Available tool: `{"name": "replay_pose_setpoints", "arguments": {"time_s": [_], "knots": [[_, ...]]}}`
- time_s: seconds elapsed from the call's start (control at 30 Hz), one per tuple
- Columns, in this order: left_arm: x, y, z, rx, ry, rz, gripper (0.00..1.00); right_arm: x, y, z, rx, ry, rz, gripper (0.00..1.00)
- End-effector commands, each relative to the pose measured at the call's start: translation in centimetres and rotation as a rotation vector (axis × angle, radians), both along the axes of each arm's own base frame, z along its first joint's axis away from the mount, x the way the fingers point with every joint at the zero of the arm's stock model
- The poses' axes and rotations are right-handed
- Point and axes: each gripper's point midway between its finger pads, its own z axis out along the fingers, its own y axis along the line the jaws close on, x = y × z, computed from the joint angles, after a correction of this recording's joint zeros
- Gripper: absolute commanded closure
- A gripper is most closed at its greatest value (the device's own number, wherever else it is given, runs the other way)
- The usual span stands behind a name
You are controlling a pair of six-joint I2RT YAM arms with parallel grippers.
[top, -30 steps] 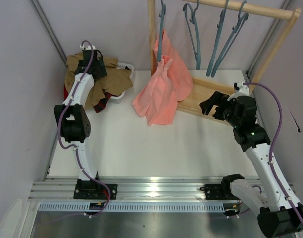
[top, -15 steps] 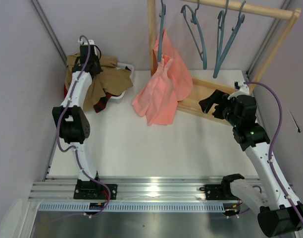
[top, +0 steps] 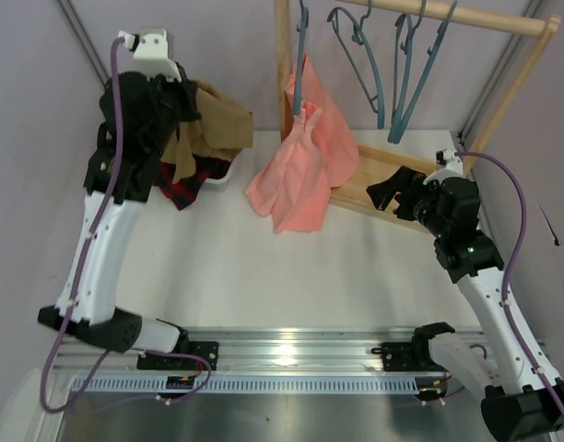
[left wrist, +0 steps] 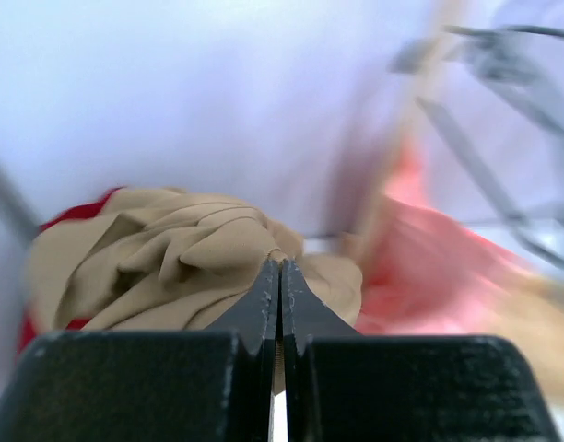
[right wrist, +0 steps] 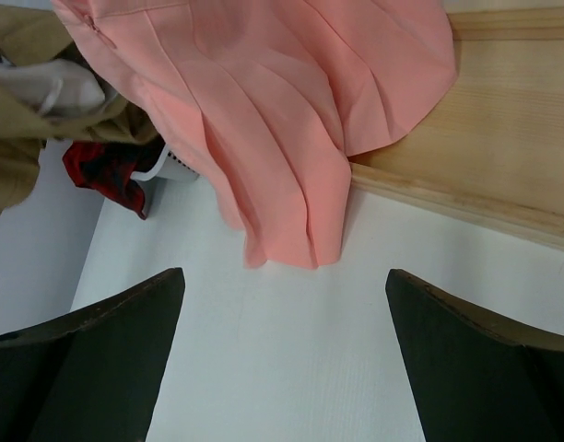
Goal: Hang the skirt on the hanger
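Observation:
The khaki skirt [top: 222, 124] hangs lifted at the back left, bunched under my left gripper [top: 190, 99], which is raised high on its arm. In the left wrist view the left gripper [left wrist: 280, 269] is shut, with a fold of the skirt [left wrist: 162, 267] pinched at its tips. Slate-blue hangers [top: 363, 60] hang bare on the wooden rail [top: 466, 17] at the back right. My right gripper [top: 390, 190] stands open well above the table in front of the rack, nothing between its fingers [right wrist: 88, 359].
A salmon-pink garment [top: 305, 161] hangs from the leftmost hanger [top: 300, 55] and drapes onto the table. A red-and-black plaid garment [top: 182, 187] spills from a white basket [top: 223, 175] below the skirt. The rack's wooden base [right wrist: 503, 120] lies ahead of the right gripper.
The left gripper closed on the skirt in the basket, then the arm rose and drew the skirt up. The bare hangers swing slightly. The right arm hardly moved.

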Motion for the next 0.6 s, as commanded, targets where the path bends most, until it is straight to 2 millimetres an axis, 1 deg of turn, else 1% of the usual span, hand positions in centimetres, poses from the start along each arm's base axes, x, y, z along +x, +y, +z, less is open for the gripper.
{"name": "replay_pose_setpoints", "arguments": {"time_s": [0.0,0.07,0.1,0.13,0.17,0.2,0.23,0.27,0.3,0.33,0.37,0.4,0.43,0.47,0.5,0.53,0.57], "knots": [[-5.7,-2.1,1.6,-0.044,-0.062,-0.089,1.00,-1.0,0.2,2.6,0.026,-0.070,0.015,0.01],[-7.6,-2.7,1.4,-0.098,-0.053,-0.123,1.00,-1.5,-0.1,2.4,0.021,-0.056,0.008,0.01],[-7.9,-3.6,-1.4,-0.116,0.015,-0.144,1.00,-1.7,-0.3,2.3,0.019,-0.054,-0.004,0.01],[-9.7,-3.3,-0.9,-0.145,0.001,-0.156,1.00,-2.0,-0.5,2.4,0.020,-0.055,-0.009,0.01],[-10.7,-3.8,-1.2,-0.167,0.008,-0.199,1.00,-2.3,-0.5,2.1,0.018,-0.042,-0.010,0.01],[-10.8,-4.9,-4.7,-0.179,0.091,-0.237,1.00,-2.5,-0.6,2.0,0.017,-0.035,-0.010,0.01],[-12.5,-5.1,-4.4,-0.206,0.072,-0.284,1.00,-2.8,-0.6,2.0,0.022,-0.032,-0.011,0.00],[-12.9,-5.9,-6.8,-0.209,0.121,-0.321,1.00,-3.0,-0.7,1.3,0.017,-0.006,-0.013,0.01],[-14.1,-7.3,-7.7,-0.241,0.150,-0.398,1.00,-3.3,-0.6,0.9,0.018,0.006,-0.010,0.01],[-14.3,-8.2,-12.3,-0.230,0.254,-0.418,1.00,-3.6,-0.7,0.7,0.027,0.013,-0.013,0.01],[-15.1,-8.7,-13.4,-0.239,0.286,-0.452,1.00,-3.8,-0.7,0.2,0.028,0.030,-0.014,0.01],[-16.5,-10.3,-14.8,-0.247,0.336,-0.530,1.00,-4.1,-0.6,-0.8,0.031,0.053,-0.006,0.00],[-17.1,-11.1,-19.1,-0.219,0.437,-0.543,1.00,-4.3,-0.5,-1.3,0.036,0.070,-0.004,0.01],[-17.9,-11.5,-20.6,-0.202,0.476,-0.554,1.00,-4.7,-0.5,-1.8,0.043,0.090,-0.003,0.01],[-19.1,-12.4,-21.9,-0.168,0.505,-0.595,1.00,-5.0,-0.3,-2.9,0.045,0.118,0.008,0.01],[-19.8,-12.4,-24.9,-0.127,0.570,-0.595,1.00,-5.2,-0.3,-3.6,0.045,0.134,0.009,0.00],[-20.5,-12.5,-26.0,-0.099,0.606,-0.611,1.00,-5.6,-0.2,-4.2,0.047,0.149,0.012,0.01]]}}
